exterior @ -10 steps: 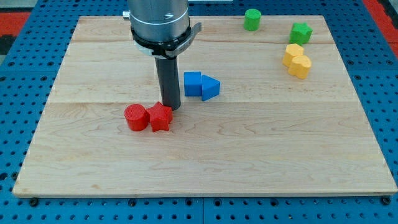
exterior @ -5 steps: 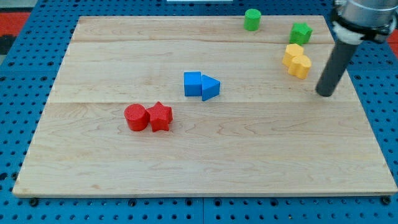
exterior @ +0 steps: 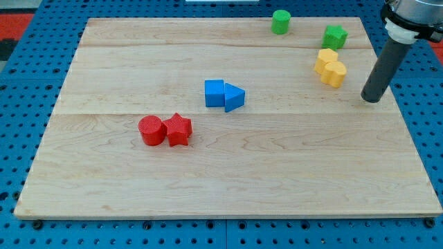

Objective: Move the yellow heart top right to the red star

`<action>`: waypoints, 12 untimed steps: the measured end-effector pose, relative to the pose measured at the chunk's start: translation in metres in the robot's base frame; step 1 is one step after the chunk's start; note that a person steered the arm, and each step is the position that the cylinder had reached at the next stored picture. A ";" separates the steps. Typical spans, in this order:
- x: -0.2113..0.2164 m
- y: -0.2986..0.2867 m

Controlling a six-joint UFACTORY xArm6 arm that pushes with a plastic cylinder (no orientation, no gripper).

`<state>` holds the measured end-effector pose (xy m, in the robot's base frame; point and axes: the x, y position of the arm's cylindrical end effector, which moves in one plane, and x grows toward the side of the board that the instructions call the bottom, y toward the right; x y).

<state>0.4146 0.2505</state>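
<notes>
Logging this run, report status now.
My tip right of yellow heart, not touching. Red star far left. Blue blocks near the path.

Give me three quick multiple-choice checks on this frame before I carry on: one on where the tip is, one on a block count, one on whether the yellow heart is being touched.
1. Where is my tip relative to the yellow heart?
A. To the view's right of it
B. To the view's left of it
C. Directly on top of it

2. How many green blocks are on the board?
A. One
B. Two
C. Three

3. Is my tip touching the yellow heart?
A. Yes, pressed against it
B. No, bare wood shows between them
C. The heart is hidden

Answers:
1. A, since the rod ends near the board's right edge, beyond the heart.
2. B, since a green cylinder and a green star-like block sit near the view's top.
3. B, since a clear gap separates tip and heart.
</notes>
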 end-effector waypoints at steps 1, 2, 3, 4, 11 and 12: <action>0.000 -0.005; -0.004 -0.040; -0.017 -0.026; -0.040 0.042; -0.046 -0.142; -0.052 -0.170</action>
<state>0.3625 0.0803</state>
